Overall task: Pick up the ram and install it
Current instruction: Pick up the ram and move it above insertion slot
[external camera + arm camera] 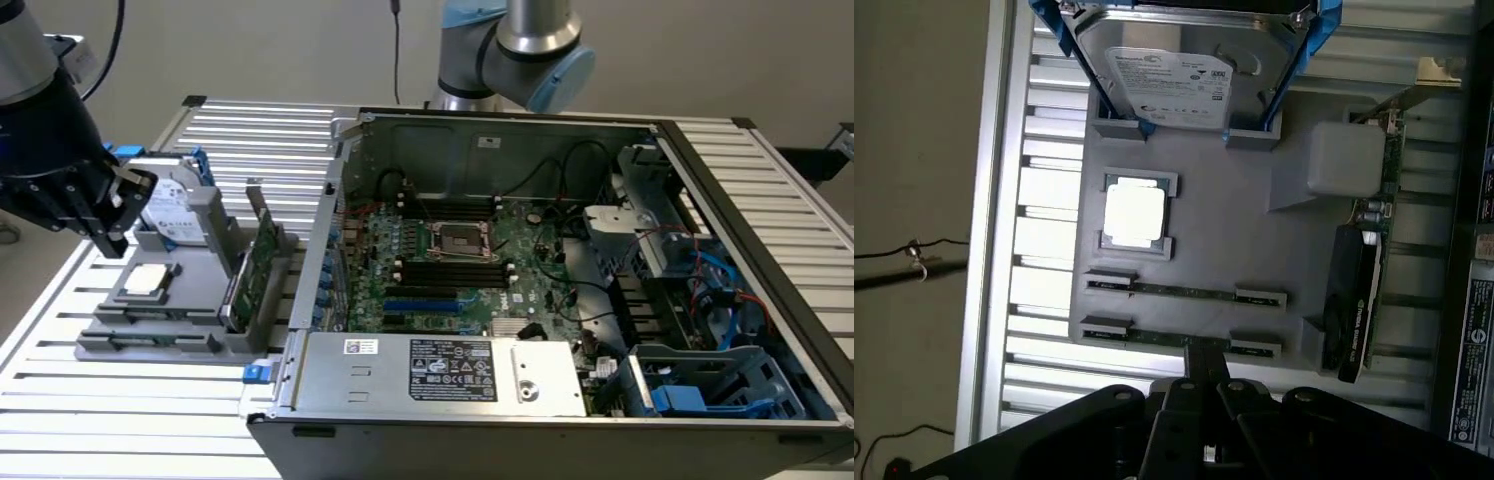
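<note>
Gripper (1204, 368) has its fingers pressed together, empty, hanging over the gray tray (1254, 250); ram (1154, 339) sits on edge in the tray slot nearest the gripper, second stick (1184, 291) just beside; I judge it light, stiff, fragile; I'd pinch the flat faces mid-length; tray also holds hard drive (1174, 70), processor (1136, 212), wide card (1364, 300).

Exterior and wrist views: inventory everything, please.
ram: two, green, in tray slots
tray: one, grey, on table, exterior view's left
hard drive: one, silver, blue handles, in tray
processor: one, silver, in tray
wide card: one, green, upright in tray
computer case: one, dark, open, beside tray
table: one, slatted metal, under everything
arm: one, silver-blue, behind case
gripper: one, black, shut, over tray
</note>
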`<state>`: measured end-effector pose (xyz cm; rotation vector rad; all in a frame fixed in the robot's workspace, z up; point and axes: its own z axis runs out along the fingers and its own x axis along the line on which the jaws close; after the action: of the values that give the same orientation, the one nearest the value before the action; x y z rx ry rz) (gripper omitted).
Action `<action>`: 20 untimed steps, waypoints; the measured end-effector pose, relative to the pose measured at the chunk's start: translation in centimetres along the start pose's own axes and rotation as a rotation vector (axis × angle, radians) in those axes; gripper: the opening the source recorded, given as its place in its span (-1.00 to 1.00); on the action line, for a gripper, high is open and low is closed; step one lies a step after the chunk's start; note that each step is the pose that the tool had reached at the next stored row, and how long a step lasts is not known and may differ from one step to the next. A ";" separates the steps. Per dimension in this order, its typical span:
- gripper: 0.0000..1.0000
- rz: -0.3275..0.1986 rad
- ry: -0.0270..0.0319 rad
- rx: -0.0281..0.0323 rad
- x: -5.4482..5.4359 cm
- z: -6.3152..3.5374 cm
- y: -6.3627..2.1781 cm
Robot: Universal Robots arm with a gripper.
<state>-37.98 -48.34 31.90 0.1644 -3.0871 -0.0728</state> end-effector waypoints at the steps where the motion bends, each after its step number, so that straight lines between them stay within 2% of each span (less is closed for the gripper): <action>1: -0.79 -0.018 0.0009 0.0008 0.0 0.01 0.00; 20: -0.79 -0.362 0.0179 0.0169 0.0 0.50 -0.02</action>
<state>-38.00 -48.34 31.40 0.7163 -2.9998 -0.0577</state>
